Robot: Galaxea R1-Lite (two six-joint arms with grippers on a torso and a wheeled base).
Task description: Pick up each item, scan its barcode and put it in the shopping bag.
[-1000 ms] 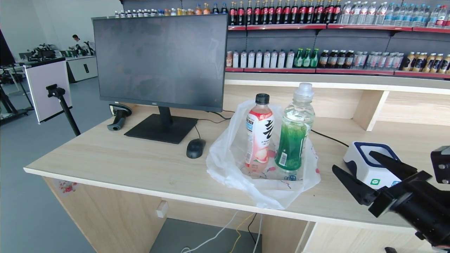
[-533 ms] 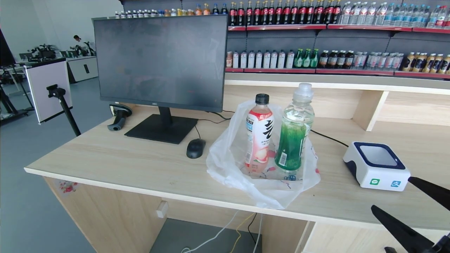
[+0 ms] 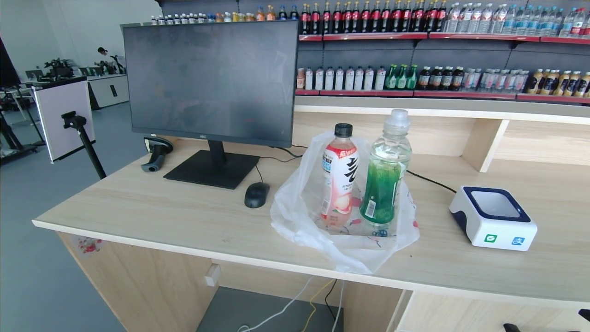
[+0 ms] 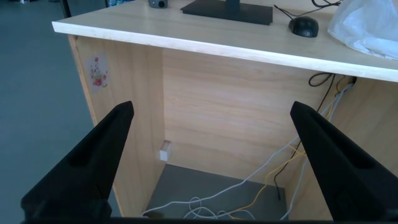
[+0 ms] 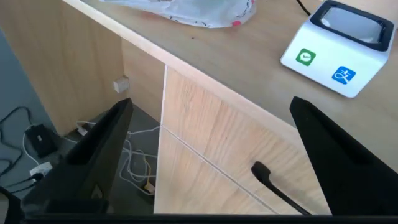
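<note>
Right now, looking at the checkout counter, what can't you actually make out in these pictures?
Barcodes on the pink bottle and green bottle: head view, print too small to tell.
Both bottles' bases: head view, veiled by the shopping bag plastic.
Black cable: head view, runs out of sight behind the bag.
Most of the shopping bag: both wrist views, cut off by the picture's edge.

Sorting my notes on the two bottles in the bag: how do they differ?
The pink bottle has a black cap; the green bottle has a clear one. The green bottle is taller and wider than the pink bottle. Both stand upright in the plastic bag.
</note>
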